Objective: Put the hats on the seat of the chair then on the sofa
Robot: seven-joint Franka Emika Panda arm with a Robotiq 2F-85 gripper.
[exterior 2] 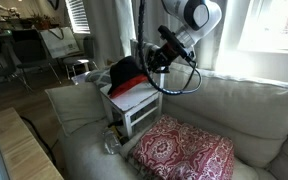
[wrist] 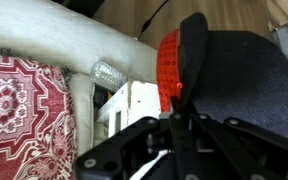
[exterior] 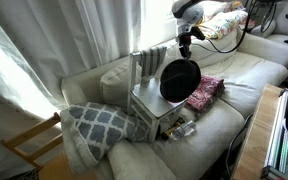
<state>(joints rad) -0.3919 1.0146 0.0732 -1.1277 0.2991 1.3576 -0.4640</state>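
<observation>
while the gripper (exterior: 187,52) pinches the black hat (exterior: 180,82), the chair (exterior: 147,106) stands on the sofa (exterior: 250,76) by curtains (exterior: 34,50)

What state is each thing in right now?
chair: upright on the sofa.
gripper: shut on the black hat.
black hat: hanging on edge over the seat.
patterned cloth: flat on the sofa.
</observation>
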